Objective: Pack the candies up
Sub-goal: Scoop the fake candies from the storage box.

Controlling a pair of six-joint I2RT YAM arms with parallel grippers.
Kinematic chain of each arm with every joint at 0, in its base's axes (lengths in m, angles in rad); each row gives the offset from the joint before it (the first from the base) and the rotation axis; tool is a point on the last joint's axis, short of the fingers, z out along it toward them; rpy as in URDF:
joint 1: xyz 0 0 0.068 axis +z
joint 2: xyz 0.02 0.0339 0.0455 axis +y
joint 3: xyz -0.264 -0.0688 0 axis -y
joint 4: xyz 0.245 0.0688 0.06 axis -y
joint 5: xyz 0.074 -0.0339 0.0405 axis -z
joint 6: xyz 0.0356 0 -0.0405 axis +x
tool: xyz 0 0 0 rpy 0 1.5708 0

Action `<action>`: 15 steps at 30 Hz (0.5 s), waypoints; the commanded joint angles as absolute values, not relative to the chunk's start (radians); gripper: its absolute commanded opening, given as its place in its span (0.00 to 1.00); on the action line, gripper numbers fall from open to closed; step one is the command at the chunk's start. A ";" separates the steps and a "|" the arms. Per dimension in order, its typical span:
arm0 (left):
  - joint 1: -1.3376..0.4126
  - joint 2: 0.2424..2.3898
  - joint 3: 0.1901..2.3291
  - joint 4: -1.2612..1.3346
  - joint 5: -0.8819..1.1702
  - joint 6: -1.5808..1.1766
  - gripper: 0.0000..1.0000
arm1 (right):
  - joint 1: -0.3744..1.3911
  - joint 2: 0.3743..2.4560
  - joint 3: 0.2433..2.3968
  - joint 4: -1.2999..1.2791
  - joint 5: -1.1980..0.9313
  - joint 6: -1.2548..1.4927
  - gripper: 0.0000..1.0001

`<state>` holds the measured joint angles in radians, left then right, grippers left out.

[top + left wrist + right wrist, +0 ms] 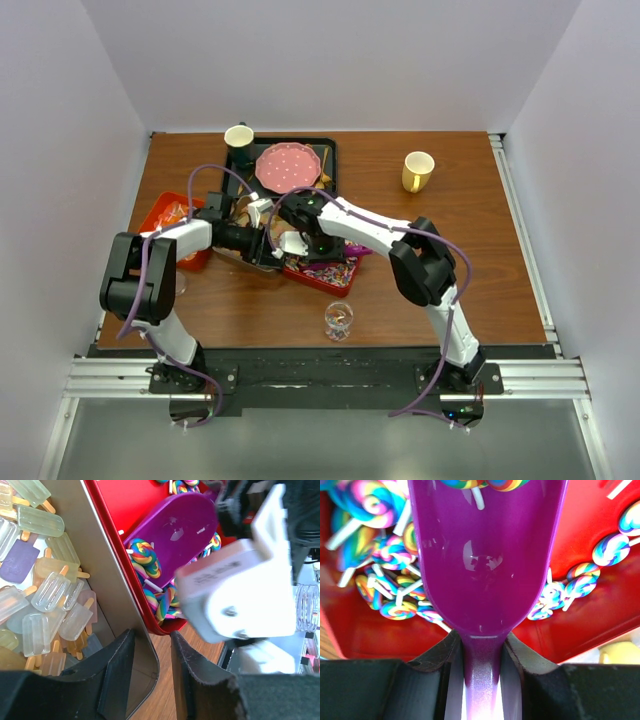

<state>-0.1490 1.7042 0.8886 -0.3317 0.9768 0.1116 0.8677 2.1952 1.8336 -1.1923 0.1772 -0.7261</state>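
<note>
In the right wrist view my right gripper (482,637) is shut on the handle of the purple scoop (485,555). The scoop's bowl lies over the red tray (600,605) among swirled candies (385,580). A few swirled pieces sit at the bowl's far end. My left gripper (151,635) stands astride the corner wall of the grey tray (110,580) of pastel popsicle gummies (45,595). One finger is inside the tray and one outside. Wood shows between the rim and the outer finger. In the top view both grippers (262,245) (298,243) meet mid-table, and orange-red wrapped pieces (172,213) fill an orange tray on the left.
A pink dotted plate (288,166) lies on a black tray at the back, with a dark green cup (239,137) beside it. A yellow mug (417,171) stands at the back right. A small glass jar (339,320) stands near the front edge.
</note>
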 commanded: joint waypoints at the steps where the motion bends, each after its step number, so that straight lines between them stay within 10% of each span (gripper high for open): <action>1: -0.179 1.735 0.928 -0.331 0.989 0.115 0.39 | 0.893 2.177 1.756 -1.065 -0.081 -0.706 0.00; 15: -0.166 1.700 0.989 -0.400 1.045 0.156 0.41 | 0.830 2.037 1.548 -0.842 -0.238 -0.721 0.00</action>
